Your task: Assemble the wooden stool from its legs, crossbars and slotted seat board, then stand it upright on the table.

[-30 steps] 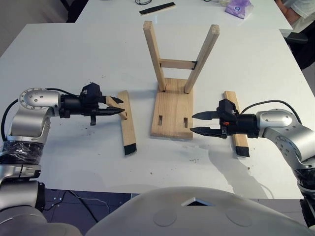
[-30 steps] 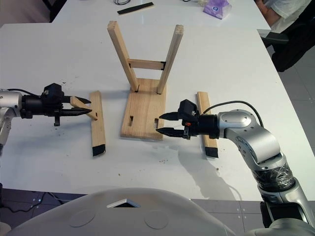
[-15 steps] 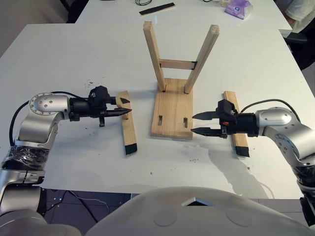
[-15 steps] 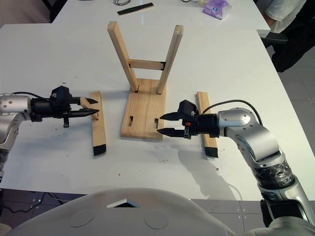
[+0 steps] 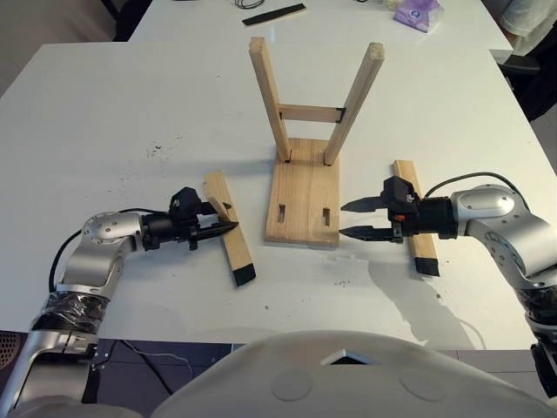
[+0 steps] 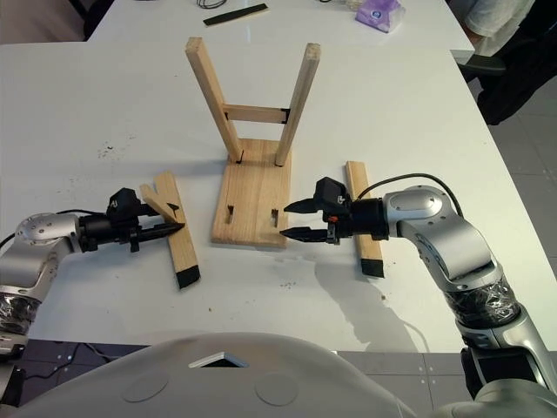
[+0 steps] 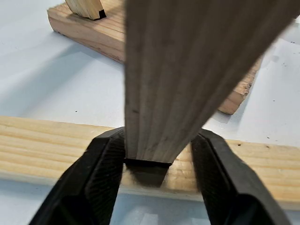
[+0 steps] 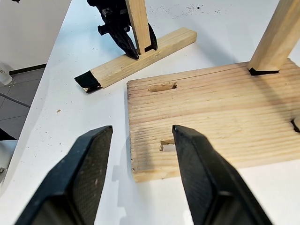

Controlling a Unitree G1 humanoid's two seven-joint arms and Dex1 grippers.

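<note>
The slotted seat board (image 5: 303,202) lies flat mid-table. Two legs (image 5: 268,96) stand in its far slots, joined by a crossbar (image 5: 309,113); the two near slots are bare. A loose leg (image 5: 235,248) with a black tip lies left of the board. My left gripper (image 5: 228,228) is opening around a short crossbar (image 6: 153,195), whose end presses against that leg (image 7: 47,145). The fingers (image 7: 93,178) stand loosely on both sides of the crossbar (image 7: 187,70). My right gripper (image 5: 355,219) is open, holding nothing, at the board's near right edge (image 8: 225,108). Another loose leg (image 5: 414,218) lies beneath its arm.
A black strip (image 5: 277,14) and a purple packet (image 5: 421,12) lie on the far table. Dark crumbs dot the white table (image 5: 157,150) on the left. Bare table surface lies in front of the board up to the near edge.
My left gripper moved right and lower with the crossbar, onto the left loose leg. That leg has swung, its black tip now farther right. The right arm kept still.
</note>
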